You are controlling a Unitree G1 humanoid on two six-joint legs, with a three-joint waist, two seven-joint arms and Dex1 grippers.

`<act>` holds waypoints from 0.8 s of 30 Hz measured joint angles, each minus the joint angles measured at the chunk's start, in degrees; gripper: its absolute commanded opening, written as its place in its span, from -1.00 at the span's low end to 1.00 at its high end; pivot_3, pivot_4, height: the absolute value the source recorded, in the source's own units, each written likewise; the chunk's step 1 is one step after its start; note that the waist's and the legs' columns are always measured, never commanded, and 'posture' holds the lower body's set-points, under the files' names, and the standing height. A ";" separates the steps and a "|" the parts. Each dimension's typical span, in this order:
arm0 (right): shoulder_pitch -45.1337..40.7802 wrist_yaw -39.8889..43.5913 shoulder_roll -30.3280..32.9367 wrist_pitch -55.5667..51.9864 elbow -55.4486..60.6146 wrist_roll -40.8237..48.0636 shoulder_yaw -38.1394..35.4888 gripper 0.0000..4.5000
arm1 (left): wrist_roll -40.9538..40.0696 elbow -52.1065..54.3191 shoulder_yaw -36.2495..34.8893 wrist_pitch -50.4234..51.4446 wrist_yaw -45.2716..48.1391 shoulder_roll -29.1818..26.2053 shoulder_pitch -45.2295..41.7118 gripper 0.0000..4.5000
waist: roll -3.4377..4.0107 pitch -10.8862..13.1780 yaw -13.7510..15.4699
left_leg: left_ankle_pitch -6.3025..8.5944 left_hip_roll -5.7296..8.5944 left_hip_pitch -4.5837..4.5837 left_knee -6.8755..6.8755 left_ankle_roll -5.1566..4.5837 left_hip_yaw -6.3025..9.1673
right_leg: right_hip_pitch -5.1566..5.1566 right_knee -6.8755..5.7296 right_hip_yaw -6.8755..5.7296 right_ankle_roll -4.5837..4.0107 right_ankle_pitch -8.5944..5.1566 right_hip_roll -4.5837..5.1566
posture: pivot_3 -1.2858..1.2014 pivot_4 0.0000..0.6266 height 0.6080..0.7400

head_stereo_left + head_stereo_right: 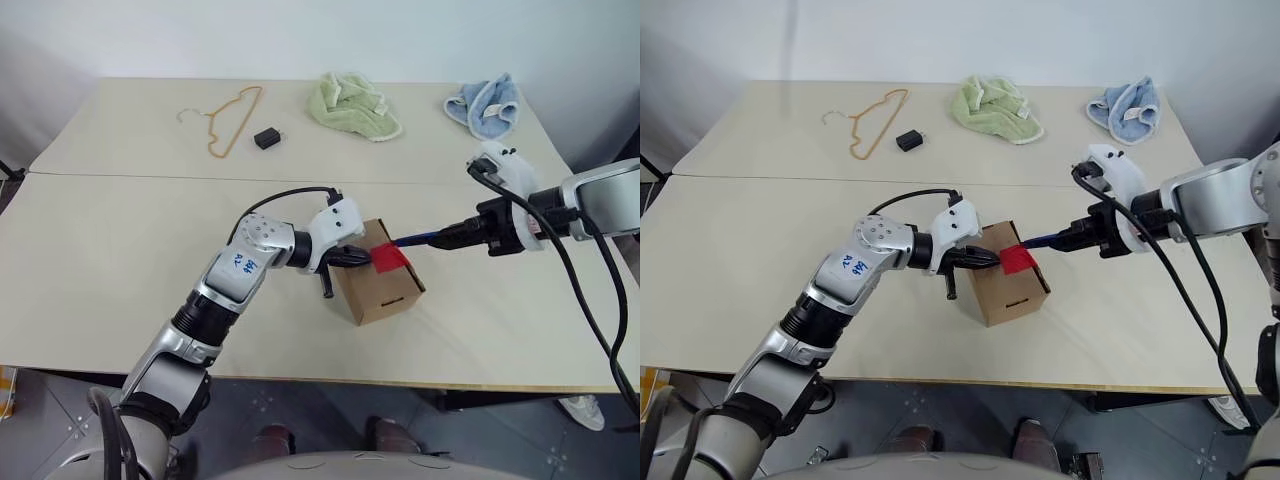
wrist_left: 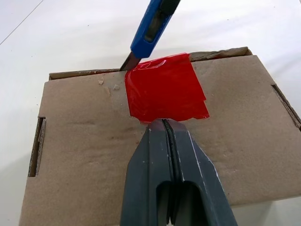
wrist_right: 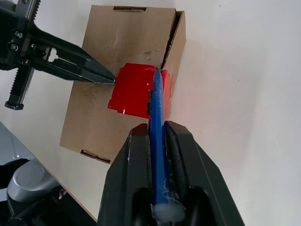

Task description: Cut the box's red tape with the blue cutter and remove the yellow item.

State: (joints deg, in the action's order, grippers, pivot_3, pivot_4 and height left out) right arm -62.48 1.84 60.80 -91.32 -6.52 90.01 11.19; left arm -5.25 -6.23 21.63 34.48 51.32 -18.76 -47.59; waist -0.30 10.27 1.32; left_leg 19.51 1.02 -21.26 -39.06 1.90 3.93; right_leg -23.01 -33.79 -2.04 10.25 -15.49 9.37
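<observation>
Brown cardboard, that is the box (image 1: 378, 285), standing near the middle of the table (image 1: 100, 260), with the red tape (image 2: 164, 92) across its top flap at the far-right edge; the left gripper (image 2: 165, 123) has its two black fingers pressed together, holding nothing, and the closed tip rests on the cardboard just at the near edge of the tape, as if to steady the box; the right gripper (image 3: 157, 136) pinches the blue cutter (image 3: 156, 122) along its length, and the blade tip sits at the far edge of the tape, where the flap meets the side of the box; the yellow item I cannot see, I judge it is inside the box

What could go wrong, in my opinion: the box is light and held only by one closed tip, so a push of the cutter may slide or turn it instead of cutting; the thin cutter may also rotate in the pinch; the blade moves toward the left fingers, so a too long stroke could hit them
</observation>
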 measured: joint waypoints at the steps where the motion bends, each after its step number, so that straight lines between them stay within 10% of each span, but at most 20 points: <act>1: -0.10 -0.74 0.19 0.00 -0.64 1.00 0.14 -0.93 | 0.00 0.00 0.00 0.01 0.00 0.06 0.00 -1.00 | 0.00 0.00 0.00 | 0.00 0.00 0.00 0.00 0.00 0.00 | 0.00 0.00 0.00 0.00 0.00 0.00 | 0.03 -0.52 1.00; 24: -9.85 -4.80 4.29 0.03 -9.12 13.11 16.01 -0.93 | 0.00 -0.01 0.01 0.11 -0.33 0.35 0.11 -1.00 | 0.01 -0.01 -0.01 | 0.04 0.00 0.00 0.02 -0.07 0.00 | 0.01 0.04 0.00 -0.01 -0.01 0.00 | 0.03 -0.52 1.00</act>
State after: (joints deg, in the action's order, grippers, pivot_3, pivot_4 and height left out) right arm -72.33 -2.96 65.09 -91.29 -15.64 103.11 27.20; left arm -5.25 -6.24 21.64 34.59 50.99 -18.40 -47.48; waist -0.30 10.26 1.32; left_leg 19.55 1.02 -21.26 -39.05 1.83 3.93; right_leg -22.99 -33.75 -2.04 10.24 -15.49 9.37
